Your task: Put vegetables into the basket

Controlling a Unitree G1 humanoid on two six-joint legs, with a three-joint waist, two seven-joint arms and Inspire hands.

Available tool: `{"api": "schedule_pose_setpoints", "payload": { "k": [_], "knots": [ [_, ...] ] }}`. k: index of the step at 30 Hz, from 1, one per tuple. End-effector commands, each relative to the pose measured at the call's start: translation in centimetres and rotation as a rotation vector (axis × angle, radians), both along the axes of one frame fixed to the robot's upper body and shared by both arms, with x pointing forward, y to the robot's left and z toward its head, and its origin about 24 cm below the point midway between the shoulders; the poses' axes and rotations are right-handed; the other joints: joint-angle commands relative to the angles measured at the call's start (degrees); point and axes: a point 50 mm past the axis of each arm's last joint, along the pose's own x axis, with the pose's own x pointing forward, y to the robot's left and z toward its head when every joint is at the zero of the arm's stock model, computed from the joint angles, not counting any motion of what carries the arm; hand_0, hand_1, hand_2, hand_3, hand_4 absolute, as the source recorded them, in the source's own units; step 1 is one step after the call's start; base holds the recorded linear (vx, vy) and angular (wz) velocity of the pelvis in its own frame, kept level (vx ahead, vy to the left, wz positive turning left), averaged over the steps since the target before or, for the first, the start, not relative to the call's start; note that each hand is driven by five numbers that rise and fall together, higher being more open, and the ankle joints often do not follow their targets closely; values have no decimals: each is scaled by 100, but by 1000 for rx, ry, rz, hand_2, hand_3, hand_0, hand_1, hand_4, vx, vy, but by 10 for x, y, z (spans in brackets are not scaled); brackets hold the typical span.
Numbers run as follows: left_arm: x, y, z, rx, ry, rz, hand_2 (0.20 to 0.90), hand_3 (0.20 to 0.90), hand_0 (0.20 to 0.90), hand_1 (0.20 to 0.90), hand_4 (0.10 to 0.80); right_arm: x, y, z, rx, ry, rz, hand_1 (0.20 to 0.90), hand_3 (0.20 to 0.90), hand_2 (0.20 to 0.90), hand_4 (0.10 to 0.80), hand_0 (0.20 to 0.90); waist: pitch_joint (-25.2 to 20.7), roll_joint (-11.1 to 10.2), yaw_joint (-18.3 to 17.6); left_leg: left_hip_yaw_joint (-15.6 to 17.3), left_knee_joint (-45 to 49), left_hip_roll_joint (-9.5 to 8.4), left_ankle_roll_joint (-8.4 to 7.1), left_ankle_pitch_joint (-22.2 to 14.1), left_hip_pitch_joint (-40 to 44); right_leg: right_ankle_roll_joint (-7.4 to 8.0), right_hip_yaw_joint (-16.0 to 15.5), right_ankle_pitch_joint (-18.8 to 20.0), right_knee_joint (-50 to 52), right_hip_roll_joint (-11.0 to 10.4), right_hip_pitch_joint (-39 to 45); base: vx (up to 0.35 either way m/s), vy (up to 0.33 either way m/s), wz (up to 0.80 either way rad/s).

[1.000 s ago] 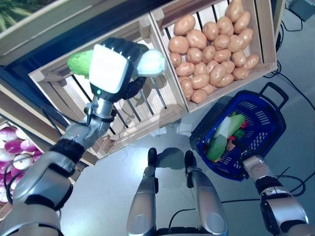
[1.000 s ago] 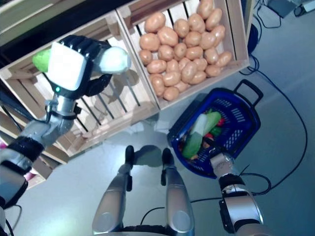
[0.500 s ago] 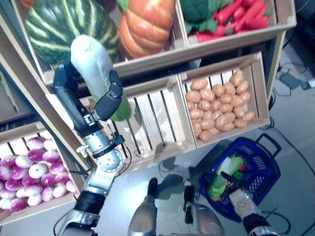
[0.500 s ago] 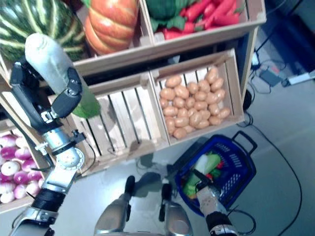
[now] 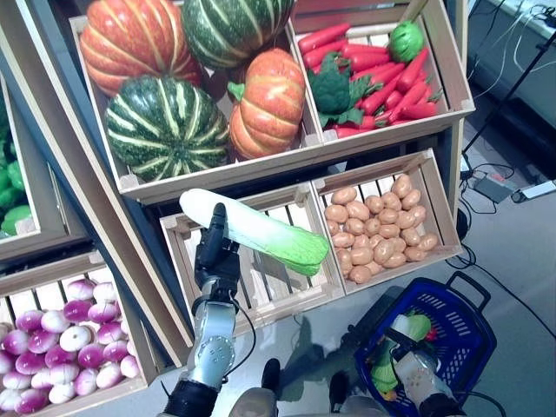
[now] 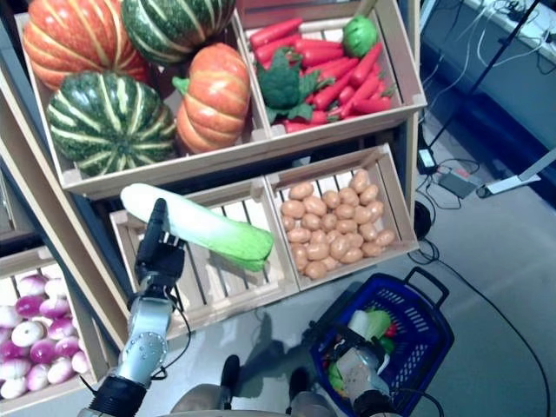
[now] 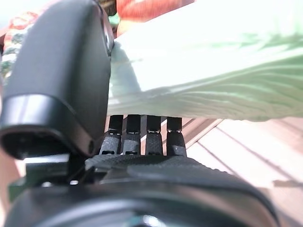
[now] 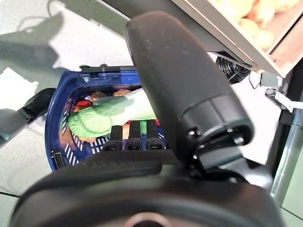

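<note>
The left robot hand [image 5: 215, 252] grips a long cabbage [image 5: 256, 232] before an empty crate [image 5: 276, 278]; the right robot hand [image 5: 408, 365] is open over the blue basket [image 5: 456, 326].

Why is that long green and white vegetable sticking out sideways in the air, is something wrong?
Nothing is spilled or broken. The left hand grips the cabbage near its white end, level before the empty crate. The blue basket is below the right hand.
</note>
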Motion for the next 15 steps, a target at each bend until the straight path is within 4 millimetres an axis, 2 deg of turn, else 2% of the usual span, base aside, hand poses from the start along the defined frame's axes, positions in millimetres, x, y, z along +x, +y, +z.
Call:
{"api": "schedule_pose_setpoints", "payload": {
  "k": [1, 4, 12, 14, 15],
  "knots": [
    [15, -18, 45, 8, -266, -158, 300, 300, 300, 300, 400, 0, -20, 10, -134, -13, 23, 900, 900, 900, 800, 900, -538, -152, 26, 100, 351, -216, 62, -392, -37, -99, -128, 611, 92, -298, -121, 48, 3, -4],
    [15, -26, 45, 33, -262, -223, 300, 300, 300, 300, 400, 1, -17, 11, -130, -14, 32, 900, 900, 900, 800, 900, -615, -135, -1, 130, 354, -211, 76, -435, 13, -83, -74, 602, 79, -300, -98, 43, 11, -2],
    [13, -31, 41, 165, -227, -289, 300, 300, 300, 300, 400, 8, -12, 17, -158, -62, 95, 900, 900, 900, 800, 900, -702, -127, -28, 127, 296, -216, 118, -464, 116, -47, 13, 616, 52, -311, -60, 14, 6, -2],
    [11, -30, 42, 265, -232, -295, 300, 300, 300, 300, 400, 13, -11, 22, -153, -122, 126, 900, 900, 900, 800, 900, -702, -131, -30, 129, 290, -216, 123, -468, 121, -27, 12, 616, 61, -322, -65, 0, 0, 0],
    [10, -28, 45, 355, -251, -296, 300, 300, 300, 300, 400, 20, -8, 31, -172, -167, 154, 900, 900, 900, 800, 900, -701, -138, -40, 131, 285, -220, 129, -476, 120, -13, 24, 617, 62, -326, -80, 0, 0, 0]
  ]
}}
